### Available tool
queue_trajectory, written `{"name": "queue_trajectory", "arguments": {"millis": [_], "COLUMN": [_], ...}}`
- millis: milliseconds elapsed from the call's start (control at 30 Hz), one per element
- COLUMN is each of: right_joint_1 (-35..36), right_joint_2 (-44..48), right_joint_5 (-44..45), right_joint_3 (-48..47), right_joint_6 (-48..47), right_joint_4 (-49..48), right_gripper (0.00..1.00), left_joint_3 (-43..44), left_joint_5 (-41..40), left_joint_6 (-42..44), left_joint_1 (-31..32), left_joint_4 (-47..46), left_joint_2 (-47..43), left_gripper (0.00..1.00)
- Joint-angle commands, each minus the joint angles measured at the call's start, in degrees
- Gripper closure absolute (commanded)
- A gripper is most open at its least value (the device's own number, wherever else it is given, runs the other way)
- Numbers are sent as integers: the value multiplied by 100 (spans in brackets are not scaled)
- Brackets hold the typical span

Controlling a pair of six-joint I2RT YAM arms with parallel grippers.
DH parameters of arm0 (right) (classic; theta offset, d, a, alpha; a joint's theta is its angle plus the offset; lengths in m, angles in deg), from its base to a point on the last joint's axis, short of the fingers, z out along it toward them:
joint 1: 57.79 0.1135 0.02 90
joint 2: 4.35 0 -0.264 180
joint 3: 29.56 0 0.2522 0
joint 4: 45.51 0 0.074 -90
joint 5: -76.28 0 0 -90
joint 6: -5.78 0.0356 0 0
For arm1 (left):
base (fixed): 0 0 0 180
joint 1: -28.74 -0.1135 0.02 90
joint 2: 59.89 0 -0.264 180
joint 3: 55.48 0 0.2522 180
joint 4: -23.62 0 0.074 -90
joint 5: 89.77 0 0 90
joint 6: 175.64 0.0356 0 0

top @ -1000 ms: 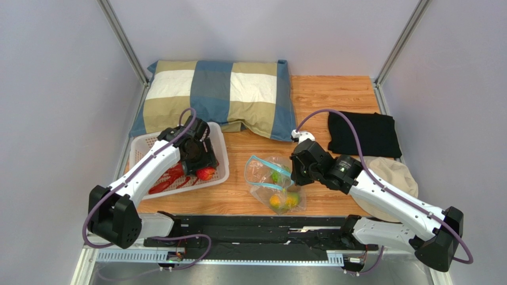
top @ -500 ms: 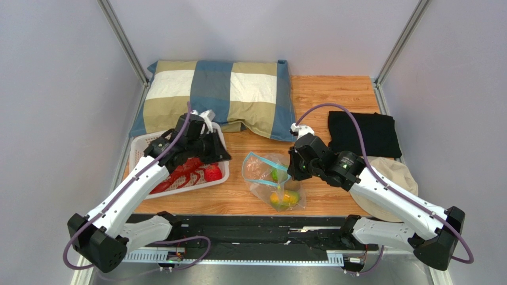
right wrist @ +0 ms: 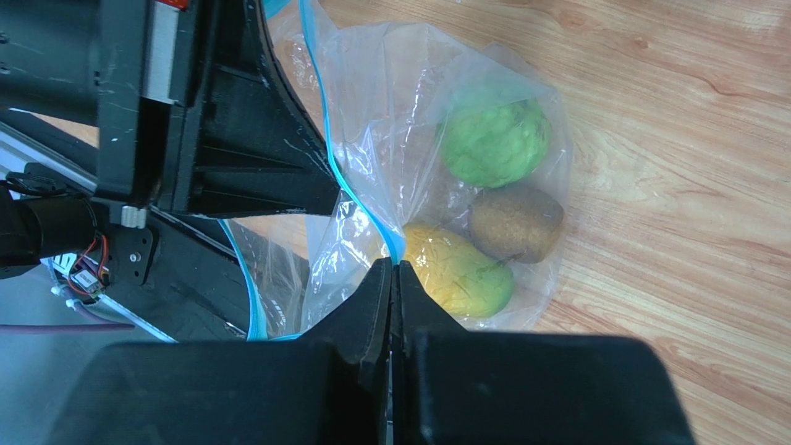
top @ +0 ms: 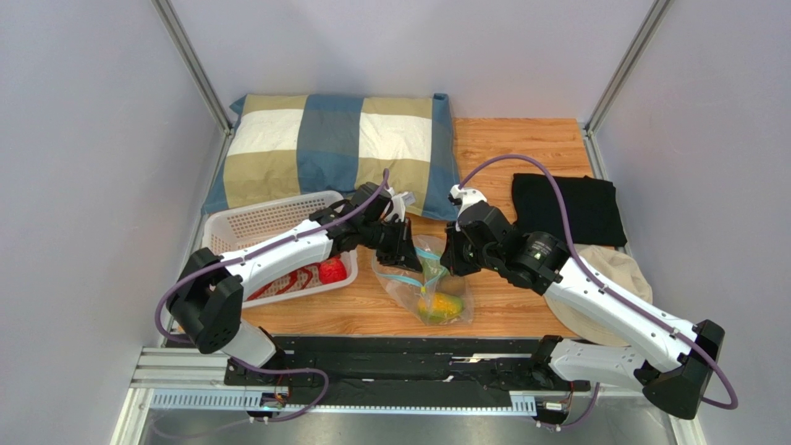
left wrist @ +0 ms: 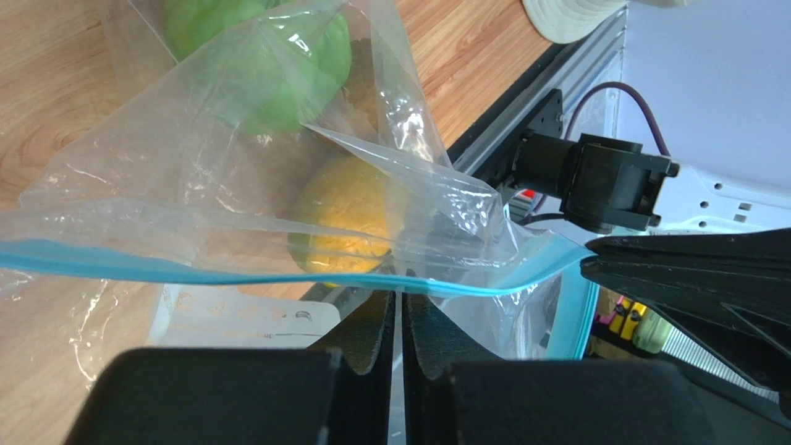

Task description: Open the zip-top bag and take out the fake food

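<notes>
Toward the near edge of the table point(top: 520, 148) lies the bag point(top: 429, 287), with the mango point(top: 438, 307) nearest and the brown piece point(right wrist: 516, 222) and green ball point(right wrist: 492, 141) beyond. At its far mouth, the left gripper point(left wrist: 399, 306) is shut but empty between the blue lips and the right gripper point(right wrist: 392, 269) is pinched tight on one. Once both lips are held, pulling evenly left and right, kept low, should widen the mouth; a jerk risks a slip.

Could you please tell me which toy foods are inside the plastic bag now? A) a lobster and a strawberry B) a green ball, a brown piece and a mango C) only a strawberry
B: the right wrist view shows the green ball, the brown piece and the mango through the clear bag.
</notes>
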State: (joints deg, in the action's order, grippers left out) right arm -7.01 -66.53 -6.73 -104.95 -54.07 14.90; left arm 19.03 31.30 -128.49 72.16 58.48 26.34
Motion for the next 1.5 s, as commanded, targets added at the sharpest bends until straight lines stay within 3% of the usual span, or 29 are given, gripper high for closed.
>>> {"name": "queue_trajectory", "arguments": {"millis": [0,100,367,600,900,933,967,1000,1033,1133,1200,1233,1300,1333,1367,1433,1467], "right_joint_1": [-25,-51,-402,-429,-464,-525,-595,-692,-902,-1306,-1614,-2007,-2396,-2737,-2862,-3004,-3030], "right_joint_2": [12,-40,-321,-752,-568,-577,-533,-481,-376,353,818,943,1145,1163,1137,928,804], "right_joint_5": [-4,-13,-92,-294,-810,-813,-769,-734,-707,-330,-137,-127,-423,-617,-976,-1549,-1734], "right_joint_3": [-253,-297,-473,-640,-113,-148,-183,-192,-183,70,211,317,922,1142,1683,2222,2582], "right_joint_6": [87,157,281,193,457,491,518,535,570,553,737,790,843,878,887,1124,1185], "right_joint_4": [-271,-367,-710,-895,-756,-537,-308,-97,340,747,1220,1354,1347,1242,1058,373,101], "right_gripper": [100,100,100,100,100,92,78,62,39,22,20,20,32,56,73,98,100], "left_joint_3": [-177,-239,-801,-793,-1127,-1136,-1153,-1179,-1197,-1241,-1215,-1215,-1197,-1189,-1180,-1145,-1127], "left_joint_5": [285,558,664,462,383,330,330,330,356,408,461,487,531,584,628,733,760], "left_joint_6": [-179,-215,83,452,-92,-83,-83,-83,-83,-83,-66,-48,-22,-4,-13,-13,-13], "left_joint_1": [17,79,228,395,501,501,501,510,501,501,501,501,501,501,501,501,501], "left_joint_4": [-641,-923,-1477,-1408,-2796,-2770,-2778,-2770,-2778,-2787,-2778,-2735,-2699,-2708,-2725,-2769,-2761], "left_joint_2": [112,446,622,930,1238,1255,1264,1273,1290,1290,1273,1282,1282,1290,1308,1387,1404], "left_gripper": [88,67,50,40,41,41,41,41,41,42,42,42,43,43,42,42,42]}}
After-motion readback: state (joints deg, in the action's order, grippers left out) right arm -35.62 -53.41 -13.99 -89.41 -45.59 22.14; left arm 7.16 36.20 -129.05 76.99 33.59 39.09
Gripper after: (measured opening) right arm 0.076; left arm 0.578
